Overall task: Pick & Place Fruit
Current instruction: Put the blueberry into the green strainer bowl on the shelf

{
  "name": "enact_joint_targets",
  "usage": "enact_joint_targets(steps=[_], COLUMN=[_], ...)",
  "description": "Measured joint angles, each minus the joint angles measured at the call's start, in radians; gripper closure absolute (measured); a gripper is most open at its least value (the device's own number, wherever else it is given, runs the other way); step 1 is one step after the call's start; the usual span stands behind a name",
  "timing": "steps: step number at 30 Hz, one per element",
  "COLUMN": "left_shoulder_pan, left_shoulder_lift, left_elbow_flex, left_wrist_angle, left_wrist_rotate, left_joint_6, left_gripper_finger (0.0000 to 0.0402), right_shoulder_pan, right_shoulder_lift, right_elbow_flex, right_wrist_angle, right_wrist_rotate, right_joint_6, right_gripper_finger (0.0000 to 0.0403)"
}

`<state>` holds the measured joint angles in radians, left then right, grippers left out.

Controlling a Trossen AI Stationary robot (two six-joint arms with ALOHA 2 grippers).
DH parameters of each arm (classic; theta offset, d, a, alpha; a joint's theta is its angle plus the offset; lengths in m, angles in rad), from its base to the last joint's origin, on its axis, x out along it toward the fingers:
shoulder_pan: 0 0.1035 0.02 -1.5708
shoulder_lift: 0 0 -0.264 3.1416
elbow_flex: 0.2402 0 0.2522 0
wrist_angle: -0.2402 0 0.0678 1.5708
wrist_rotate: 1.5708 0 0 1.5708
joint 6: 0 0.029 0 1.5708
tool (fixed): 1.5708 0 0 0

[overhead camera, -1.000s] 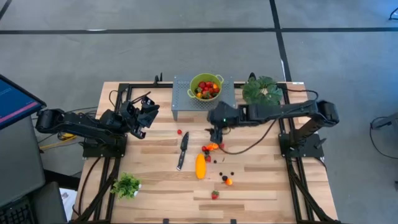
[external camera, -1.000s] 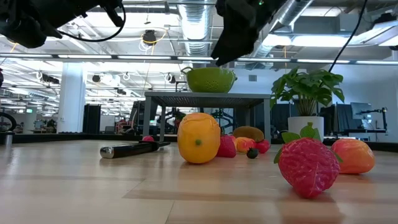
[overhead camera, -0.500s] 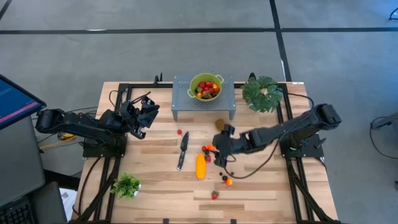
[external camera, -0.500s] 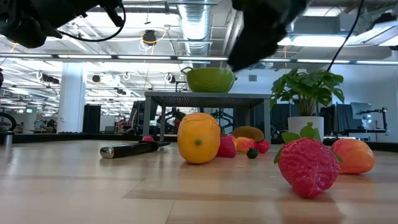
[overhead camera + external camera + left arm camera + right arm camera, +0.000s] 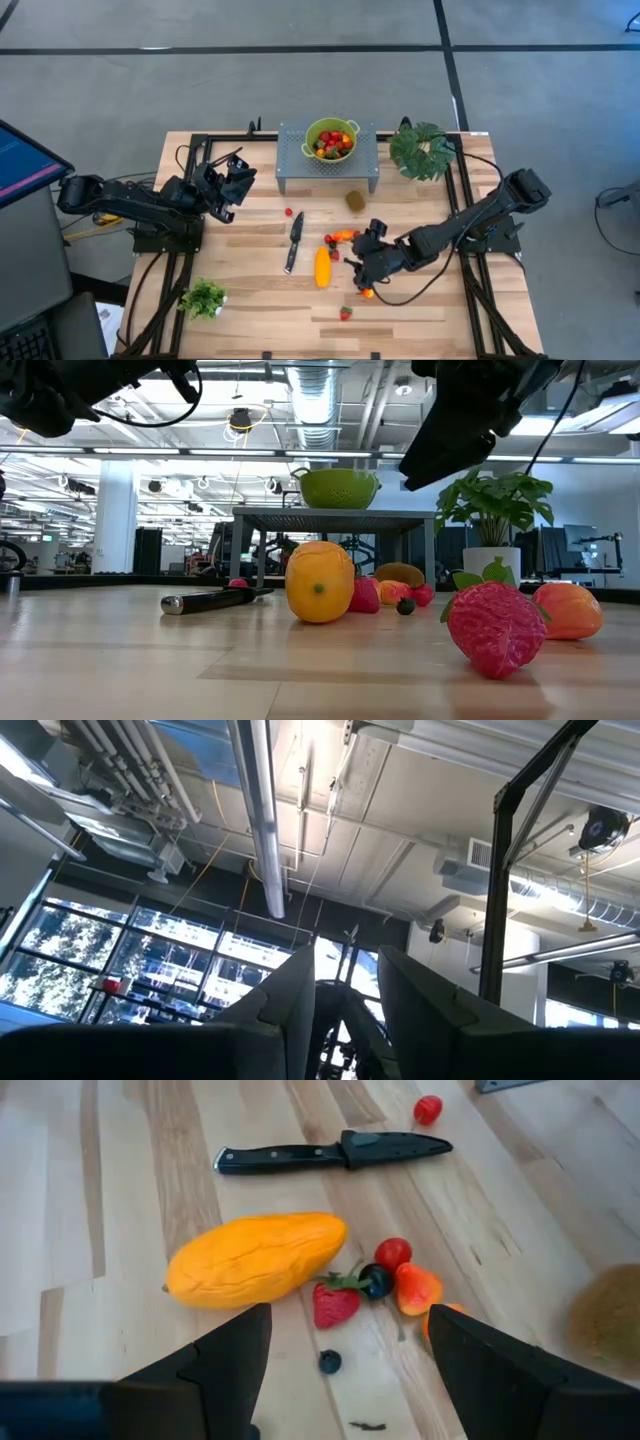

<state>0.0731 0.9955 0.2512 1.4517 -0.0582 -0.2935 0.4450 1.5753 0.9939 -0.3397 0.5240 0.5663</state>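
Loose fruit lies on the wooden table: the long yellow-orange fruit [image 5: 322, 266] [image 5: 255, 1260], beside it a strawberry [image 5: 335, 1302], a dark ball [image 5: 376, 1282], a red ball [image 5: 393, 1252] and an orange piece [image 5: 417, 1288]. The brown kiwi [image 5: 354, 200] lies nearer the stand. Another strawberry [image 5: 345, 313] [image 5: 495, 625] and an orange fruit [image 5: 367, 292] lie toward the near edge. A green colander [image 5: 330, 138] holding more fruit stands on a grey perforated stand. My right gripper [image 5: 360, 274] [image 5: 350, 1325] hovers open over the cluster, holding nothing. My left gripper [image 5: 238, 176] waits at the left, open, pointing upward.
A black-handled knife [image 5: 294, 240] [image 5: 335, 1152] lies left of the yellow fruit, with a lone red ball [image 5: 288, 212] beyond it. A leafy plant [image 5: 420, 148] stands at the far right, a small one [image 5: 204, 297] at the near left. Bare wood lies along the near edge.
My right gripper has travelled from beside the stand toward the table's near edge and come lower over the fruit cluster, staying open. The kiwi, which the arm covered before, now shows. No fruit has moved.
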Motion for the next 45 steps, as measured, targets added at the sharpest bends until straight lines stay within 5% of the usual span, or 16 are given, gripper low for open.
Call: enact_joint_targets(steps=[33, 45], left_shoulder_pan=[0.000, 0.000], left_shoulder_lift=[0.000, 0.000], left_elbow_flex=[0.000, 0.000], left_wrist_angle=[0.000, 0.000], left_wrist_rotate=[-0.001, 0.002], left_joint_6=[0.000, 0.000], left_gripper_finger=[0.0296, 0.0296], right_shoulder_pan=[-0.068, -0.163], right_shoulder_lift=[0.000, 0.000], right_elbow_flex=[0.001, 0.001], right_wrist_angle=[0.018, 0.098], right_wrist_rotate=[0.000, -0.111], right_joint_6=[0.002, -0.046], right_gripper_finger=[0.0138, 0.0138])
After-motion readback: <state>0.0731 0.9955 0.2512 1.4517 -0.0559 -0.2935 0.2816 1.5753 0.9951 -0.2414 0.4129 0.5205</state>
